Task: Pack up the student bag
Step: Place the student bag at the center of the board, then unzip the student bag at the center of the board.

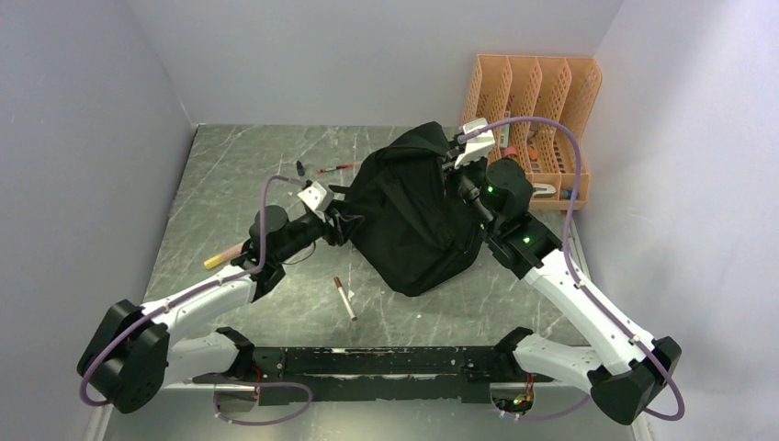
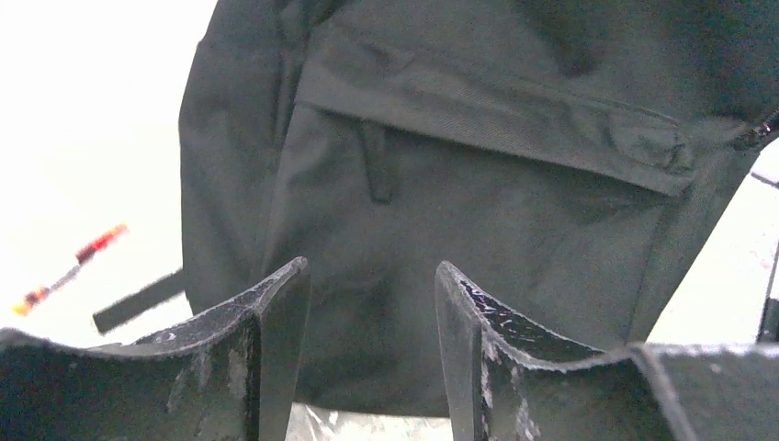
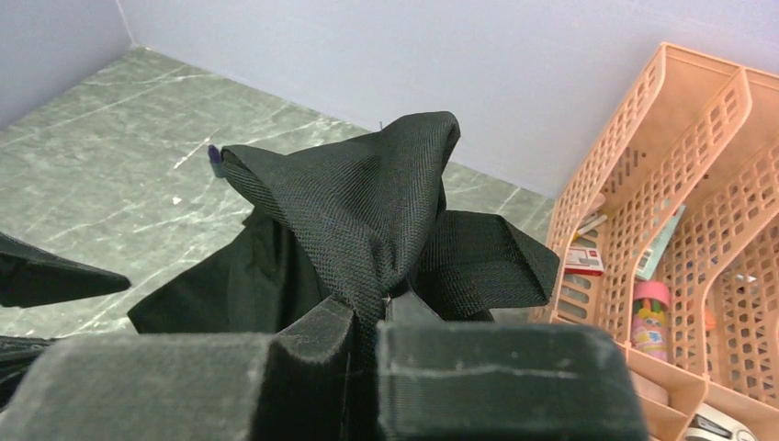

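folds of the student bag (image 1: 413, 220), mid-table, hide its opening. right gripper (image 3: 377, 317) pinches fabric at its top; left gripper (image 2: 370, 271) gapes half-wide, empty, before the front pocket (image 2: 478, 211). orange organiser (image 1: 537, 101) crowds its right.

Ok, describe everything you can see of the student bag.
The student bag is a large black backpack of soft woven fabric, slumped on the green marbled table near the orange file organiser. Its flapped front pocket faces the left gripper, which stands open close before it. The right gripper is shut on a bunched fold of its top, holding it up in a peak.
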{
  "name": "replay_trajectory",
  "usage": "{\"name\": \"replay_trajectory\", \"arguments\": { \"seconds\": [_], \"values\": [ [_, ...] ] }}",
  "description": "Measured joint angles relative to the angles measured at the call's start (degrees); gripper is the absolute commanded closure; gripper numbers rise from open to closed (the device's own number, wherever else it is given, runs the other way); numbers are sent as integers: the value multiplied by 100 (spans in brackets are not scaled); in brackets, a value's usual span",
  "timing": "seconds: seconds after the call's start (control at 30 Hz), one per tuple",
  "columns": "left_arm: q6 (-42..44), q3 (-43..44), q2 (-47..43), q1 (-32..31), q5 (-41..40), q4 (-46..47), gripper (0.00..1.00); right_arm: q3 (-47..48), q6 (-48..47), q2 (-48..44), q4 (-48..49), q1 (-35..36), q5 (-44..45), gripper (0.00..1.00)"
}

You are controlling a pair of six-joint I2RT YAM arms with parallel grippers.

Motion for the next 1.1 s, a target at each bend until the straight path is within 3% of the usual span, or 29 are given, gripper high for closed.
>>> {"name": "replay_trajectory", "arguments": {
  "seconds": [0.4, 0.93, 1.1],
  "values": [
    [1058, -109, 1220, -367, 96, 2122, 42, -2, 275, -103, -33, -9, -356, 100],
    [1178, 422, 2398, -562, -262, 2861, 43, -24, 372, -236, -101, -11, -645, 100],
    [1180, 673, 2597, -577, -295, 2885, 55, -28, 433, -275, -146, -11, -743, 100]
  ]
}}
